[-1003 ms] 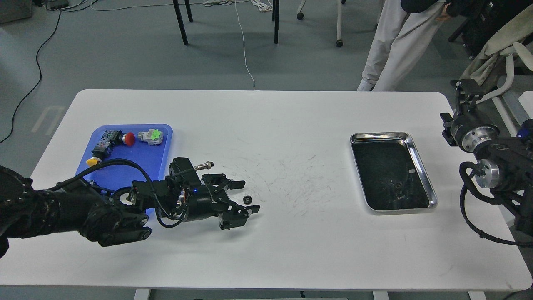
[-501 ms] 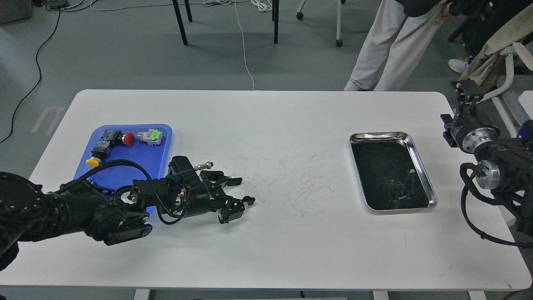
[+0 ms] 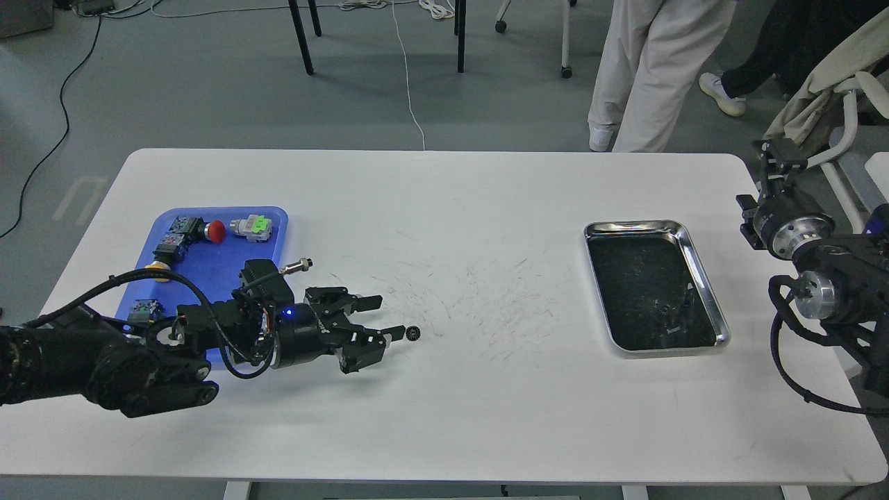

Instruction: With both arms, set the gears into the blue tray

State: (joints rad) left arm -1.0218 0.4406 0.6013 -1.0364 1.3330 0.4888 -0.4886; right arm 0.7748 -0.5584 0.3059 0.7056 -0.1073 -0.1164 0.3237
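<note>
Reaching for a gear (image 3: 412, 333) on the table (image 3: 486, 389), just past the spread, empty fingers of the left gripper (image 3: 375, 321). Needs closing on it next, then carrying to the blue tray (image 3: 215, 267).

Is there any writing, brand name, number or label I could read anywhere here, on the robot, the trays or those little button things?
None can be read in the head view.
Push-button switches in the blue tray: any print is too small and blurred to read.
Left gripper and right gripper: plain black, no legible marking.
Steel tray, gear and white table: no text visible.
</note>
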